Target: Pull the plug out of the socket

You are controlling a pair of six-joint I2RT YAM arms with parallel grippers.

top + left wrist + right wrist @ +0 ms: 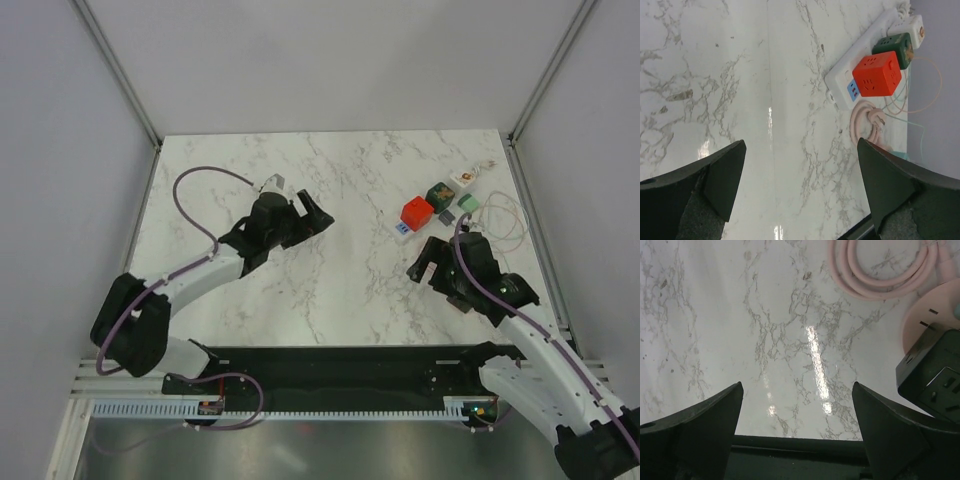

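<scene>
The socket (404, 229), a long white strip, lies slanted at the table's right back; the left wrist view shows it at upper right (840, 80). Three cube plugs sit on it in a row: red (417, 211) (876, 76), dark green (438, 193) (895, 49) and white (464, 178) (913, 27). My left gripper (320, 222) (801, 143) hangs open over bare marble, well left of the strip. Just in front of the strip's near end, my right gripper (430, 262) (797, 386) is open with nothing between its fingers.
A coiled pink cable (880, 267) (866, 120), a pink round adaptor (930, 315) and a black cube adaptor (935, 372) lie beside the strip. Thin loose cables (505, 215) loop near the right wall. A teal block (468, 202) sits to the left of them.
</scene>
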